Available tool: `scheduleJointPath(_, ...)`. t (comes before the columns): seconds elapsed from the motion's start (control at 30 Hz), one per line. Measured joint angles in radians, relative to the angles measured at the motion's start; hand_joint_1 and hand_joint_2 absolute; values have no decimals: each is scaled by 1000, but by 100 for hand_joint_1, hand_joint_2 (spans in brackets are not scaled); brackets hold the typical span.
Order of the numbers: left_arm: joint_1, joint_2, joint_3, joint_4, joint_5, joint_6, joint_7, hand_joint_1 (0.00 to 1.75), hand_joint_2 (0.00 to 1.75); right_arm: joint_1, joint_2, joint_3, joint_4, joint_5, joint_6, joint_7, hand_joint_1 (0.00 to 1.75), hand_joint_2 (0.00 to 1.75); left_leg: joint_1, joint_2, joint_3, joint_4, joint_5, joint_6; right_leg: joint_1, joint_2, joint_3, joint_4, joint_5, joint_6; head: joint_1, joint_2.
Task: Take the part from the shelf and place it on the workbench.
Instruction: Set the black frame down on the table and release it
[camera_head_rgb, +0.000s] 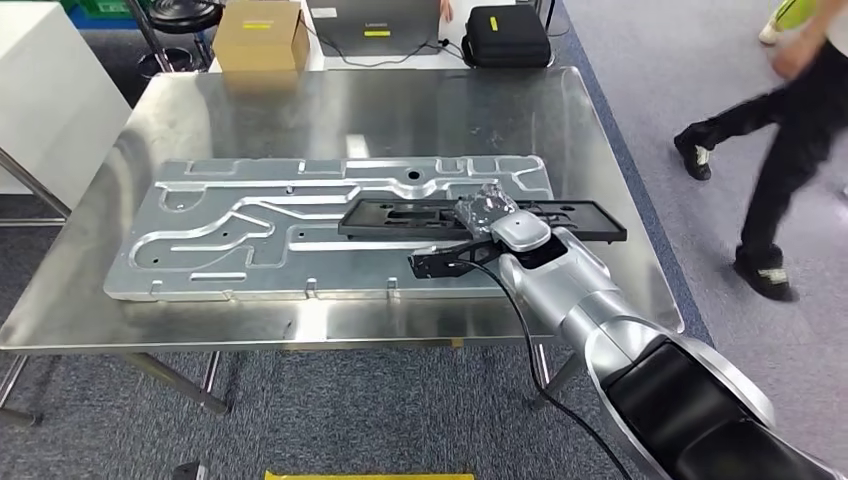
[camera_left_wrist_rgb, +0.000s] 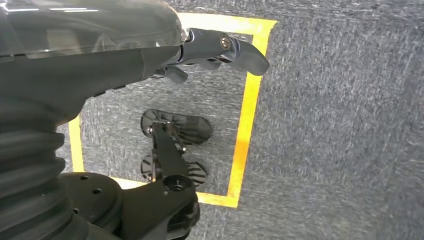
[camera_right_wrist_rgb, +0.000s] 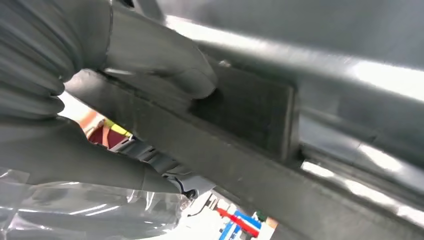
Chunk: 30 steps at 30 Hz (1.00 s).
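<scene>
Black part (camera_head_rgb: 480, 220) gripped by our right hand (camera_head_rgb: 492, 212) over the steel tabletop (camera_head_rgb: 400, 110).
We find the flat black part lying across the grey machined plate (camera_head_rgb: 250, 240), toward its three o'clock end; the right hand's thumb (camera_right_wrist_rgb: 165, 65) presses on it. Our left hand (camera_left_wrist_rgb: 220, 47) hangs above the carpet, fingers loosely apart, holding nothing. A person (camera_head_rgb: 790, 150) walks at two o'clock.

A cardboard box (camera_head_rgb: 261, 35), a grey laptop (camera_head_rgb: 374, 27) and a black case (camera_head_rgb: 507, 37) sit in a row just beyond the surface's far edge. A person in dark trousers (camera_head_rgb: 785, 150) walks on the grey carpet (camera_head_rgb: 690, 70) past its right edge. Yellow tape (camera_left_wrist_rgb: 246, 107) marks a rectangle on the floor.
</scene>
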Motion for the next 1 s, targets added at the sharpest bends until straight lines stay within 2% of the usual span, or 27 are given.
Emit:
scheduleJointPath(0.07,-2,0,-1,0,4,-8,-8,0,175,5,3,4,8,1,4,0,0,0,1,2,1,-4,5,13,-2,1,-2,4,-4,10,0,0)
scheduleJointPath(0.13,-5,0,-1,0,7,-10,-10,0,87,9,6,4,13,-10,-1,-1,0,0,3,5,0,-9,11,26,-5,0,-28,64,-46,19,0,0)
scheduleJointPath(0.2,-6,1,-2,0,8,-10,-12,0,0,17,8,-1,17,-52,-22,-18,0,0,2,6,-4,-9,13,32,-6,0,-86,193,-113,23,1,0)
scheduleJointPath(0.23,-6,2,-2,0,8,-9,-12,0,0,24,9,-11,19,-90,-38,-40,0,0,1,6,-5,-9,14,33,-6,0,-113,251,-135,24,0,0)
scheduleJointPath(0.27,-5,3,-3,0,8,-8,-13,0,0,32,9,-27,19,-131,-54,-69,0,0,0,6,-6,-8,14,33,-7,0,-126,280,-139,24,0,0)
scheduleJointPath(0.3,-5,4,-4,0,7,-8,-12,0,0,38,10,-49,19,-173,-70,-102,0,0,-1,6,-6,-7,14,33,-6,0,-119,268,-122,22,0,0)
scheduleJointPath(0.33,-5,4,-6,0,6,-7,-12,0,0,42,11,-73,17,-204,-82,-129,0,0,-2,6,-6,-7,14,33,-6,0,-94,220,-92,18,0,0)
scheduleJointPath(0.37,-6,4,-8,0,6,-7,-11,0,0,43,13,-96,14,-224,-92,-148,0,0,-3,6,-7,-5,14,32,-5,0,-58,149,-59,12,0,0)
scheduleJointPath(0.43,-8,4,-11,0,5,-7,-11,0,0,39,17,-129,8,-240,-101,-161,0,0,-7,5,-9,-2,13,26,1,-2,-1,34,-20,2,0,0)
scheduleJointPath(0.5,-8,4,-13,0,5,-6,-10,0,0,39,21,-147,6,-243,-104,-162,0,0,-9,4,-11,-3,15,16,6,-2,11,3,-17,-3,0,0)
scheduleJointPath(0.57,-7,6,-16,0,5,-5,-9,0,0,40,23,-158,4,-243,-105,-162,0,0,-8,4,-12,-3,13,5,3,-3,13,-6,-11,-11,0,0)
scheduleJointPath(0.6,-7,7,-17,0,5,-5,-9,0,0,40,25,-163,3,-243,-105,-162,0,0,-8,4,-17,10,1,0,0,-4,15,-11,-7,-17,-1,0)
scheduleJointPath(0.63,-7,8,-18,0,5,-5,-9,0,0,40,27,-167,2,-246,-105,-166,0,0,-7,4,-31,43,-21,-4,-3,-4,16,-17,-3,-21,-2,0)
scheduleJointPath(0.73,-8,9,-19,0,3,-5,-8,0,0,49,31,-187,-4,-298,-115,-242,0,0,-1,5,-111,225,-107,-14,-3,-4,16,-17,-1,-26,-4,0)
scheduleJointPath(0.77,-8,9,-19,0,2,-5,-8,0,0,55,32,-203,-11,-336,-119,-295,0,0,1,5,-128,260,-113,-18,-2,-4,16,-16,-2,-27,-4,0)
scheduleJointPath(0.8,-7,9,-19,0,2,-6,-7,0,0,62,33,-223,-24,-380,-122,-353,0,0,2,5,-128,259,-100,-20,-2,-4,16,-14,-4,-26,-4,0)
scheduleJointPath(0.83,-8,9,-20,0,1,-7,-7,0,0,67,35,-248,-43,-429,-120,-414,0,0,4,5,-110,219,-69,-22,-3,-4,16,-11,-6,-25,-4,0)
scheduleJointPath(0.87,-8,10,-20,0,1,-7,-7,0,0,71,36,-273,-67,-480,-115,-469,0,0,7,5,-80,153,-33,-22,-4,-3,16,-7,-10,-22,-4,0)
scheduleJointPath(0.9,-10,10,-21,0,3,-8,-7,0,0,75,36,-299,-99,-532,-107,-516,0,0,7,5,-49,91,-8,-21,-3,-3,15,-2,-14,-18,-4,0)
scheduleJointPath(0.93,-11,10,-22,0,6,-9,-6,0,0,82,35,-323,-139,-585,-98,-554,0,0,6,5,-26,43,6,-18,-1,-3,12,2,-17,-13,-4,0)
scheduleJointPath(1.0,-10,10,-23,1,18,-9,-7,0,0,110,25,-364,-242,-681,-86,-598,0,0,3,3,-12,11,4,-7,2,-4,9,5,-18,-4,-3,0)
